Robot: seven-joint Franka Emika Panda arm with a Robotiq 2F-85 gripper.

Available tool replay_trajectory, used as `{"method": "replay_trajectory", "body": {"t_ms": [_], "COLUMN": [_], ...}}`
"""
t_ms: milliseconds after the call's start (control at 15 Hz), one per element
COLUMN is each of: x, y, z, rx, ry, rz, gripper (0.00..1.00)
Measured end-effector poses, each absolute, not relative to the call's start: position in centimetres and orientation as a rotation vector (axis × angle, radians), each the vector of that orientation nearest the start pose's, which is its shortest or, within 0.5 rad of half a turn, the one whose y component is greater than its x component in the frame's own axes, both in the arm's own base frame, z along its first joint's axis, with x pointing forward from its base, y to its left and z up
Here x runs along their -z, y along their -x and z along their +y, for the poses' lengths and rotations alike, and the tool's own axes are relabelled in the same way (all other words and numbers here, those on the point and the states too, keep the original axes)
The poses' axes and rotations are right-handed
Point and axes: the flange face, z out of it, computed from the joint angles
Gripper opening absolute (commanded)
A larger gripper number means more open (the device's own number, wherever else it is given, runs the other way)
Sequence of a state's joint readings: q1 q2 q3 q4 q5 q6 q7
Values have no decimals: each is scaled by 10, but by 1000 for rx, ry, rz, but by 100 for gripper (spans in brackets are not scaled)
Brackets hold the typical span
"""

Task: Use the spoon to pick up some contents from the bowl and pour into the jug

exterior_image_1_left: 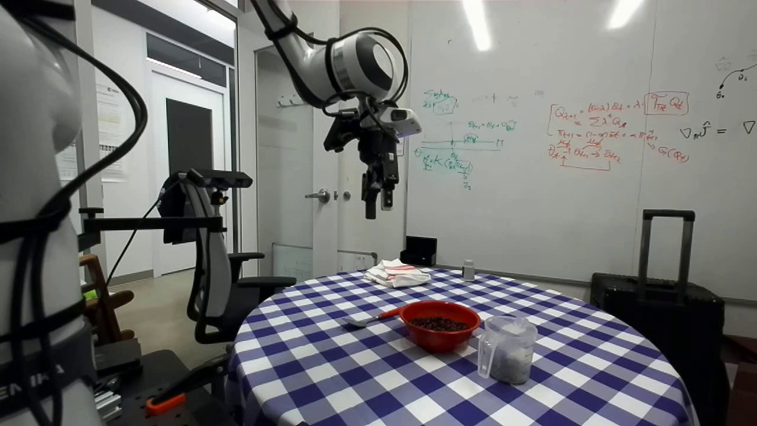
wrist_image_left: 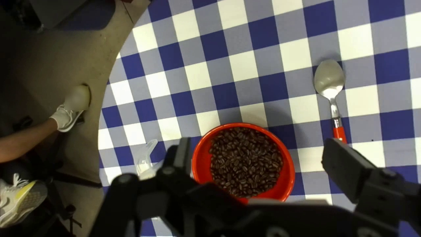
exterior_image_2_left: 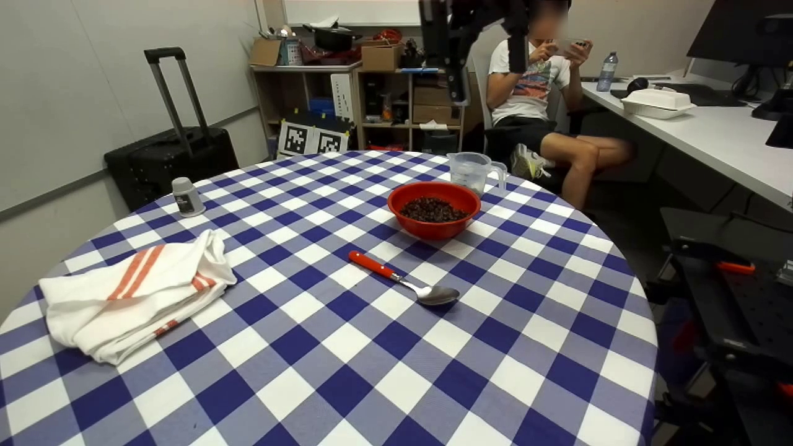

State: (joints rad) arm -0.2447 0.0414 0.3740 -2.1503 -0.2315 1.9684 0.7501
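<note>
Finding spoon [exterior_image_2_left: 396,277] leftmost of the task's things in an exterior view, lying loose on the checked bench [exterior_image_2_left: 372,390], near bowl [exterior_image_2_left: 427,230] but apart. Next along, noting bowl upright, with coffee beans [wrist_image_left: 250,161] inside. Just beyond, seeing jug [exterior_image_2_left: 468,168] upright, with no beans visible through it, contents otherwise unclear. Last, high overhead, recording tool [exterior_image_2_left: 489,87] spread wide, gripping nothing. Judging the task unstarted, with spoon grasp, scoop from bowl, carry to jug and pour all left to do.
</note>
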Motion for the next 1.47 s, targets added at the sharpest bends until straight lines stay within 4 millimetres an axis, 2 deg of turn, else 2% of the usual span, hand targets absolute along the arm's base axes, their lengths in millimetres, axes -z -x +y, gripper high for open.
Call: {"method": "replay_trajectory", "body": {"t_ms": [200,333,533,733,1000,1267,1467], "x": [-343,-326,-303,-283,-263,-254,-246], "y": [-559,-581,-599,-608,-619,-627,-629], "z": [58,73,98,108,95,73,57], "rx": [-268,-299,-332,-345,-324,-308,-309], "ry": [3241,3226,3229,3227,3166,3039,3015], "rz": [920,888,815,699,527,380,302], "gripper": [100,100,100,100,100,100,100]}}
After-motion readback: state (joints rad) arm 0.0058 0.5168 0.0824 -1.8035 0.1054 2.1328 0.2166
